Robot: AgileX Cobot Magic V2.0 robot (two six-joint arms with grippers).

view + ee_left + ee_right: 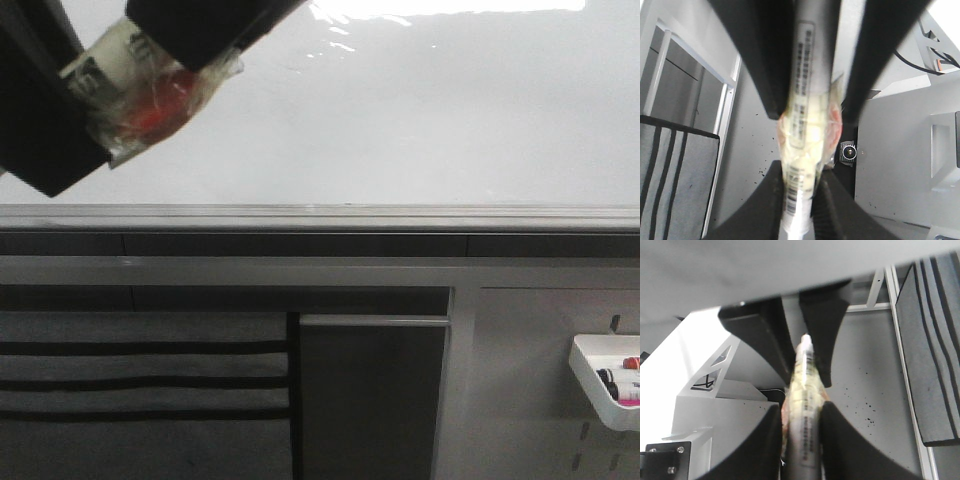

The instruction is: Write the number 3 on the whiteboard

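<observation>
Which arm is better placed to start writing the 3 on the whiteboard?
Left, probably. The left gripper and right gripper both clamp the marker, at the whiteboard's left in the front view: the left arm's own side, while the right reaches across. The board is unmarked.

A white tray (592, 372) hangs on the grey pegboard (520, 400) at about four o'clock, holding markers (620, 382) with red, black and pink caps. At seven o'clock sits a grey striped cushion (140, 390), just beside a dark panel (372, 400).
</observation>
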